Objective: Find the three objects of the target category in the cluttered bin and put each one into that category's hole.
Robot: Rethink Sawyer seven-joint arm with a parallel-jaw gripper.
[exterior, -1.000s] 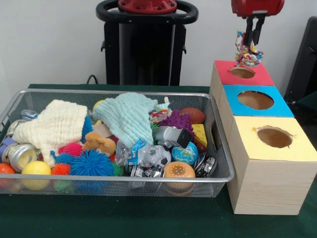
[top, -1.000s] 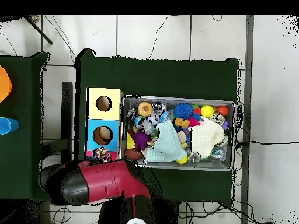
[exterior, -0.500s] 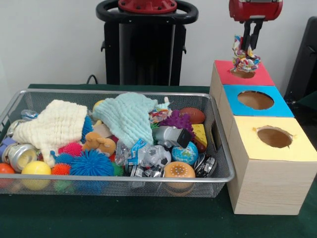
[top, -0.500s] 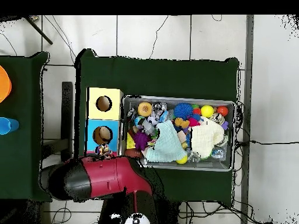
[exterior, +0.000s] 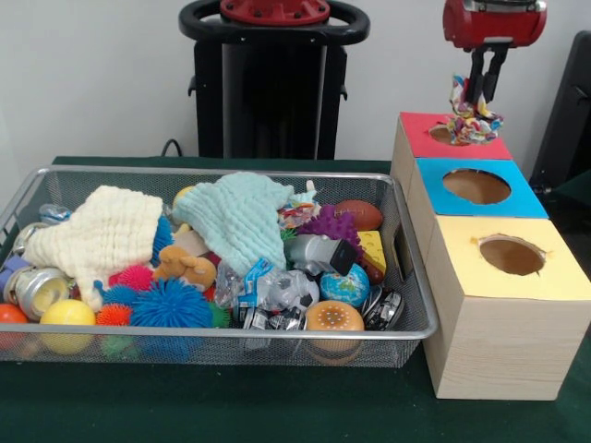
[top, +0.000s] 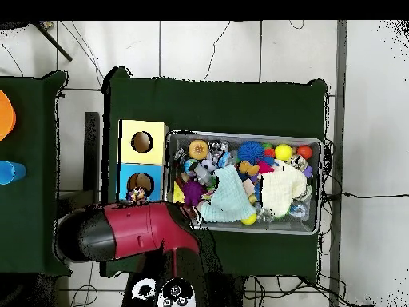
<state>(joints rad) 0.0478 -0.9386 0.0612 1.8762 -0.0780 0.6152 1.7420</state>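
Note:
My gripper hangs at the top right, shut on a crinkled confetti piece. The piece dangles just above the red-topped box, over the right side of its hole and the top beside it. In the overhead view the piece peeks out from under my arm, at the near edge of the blue-topped box. The yellow-topped box's hole is open and empty; it also shows in the overhead view. The wire bin stands to the left, full of clutter. A multicolour scrap lies beside the mint cloth.
The blue-topped box stands between the red and yellow ones. The bin holds a cream cloth, a mint cloth, spiky balls, cans, a small globe and a toy football.
My gripper has moved slightly right and down in the front view with the confetti piece, still partly over the red box's hole. The bin is unchanged.

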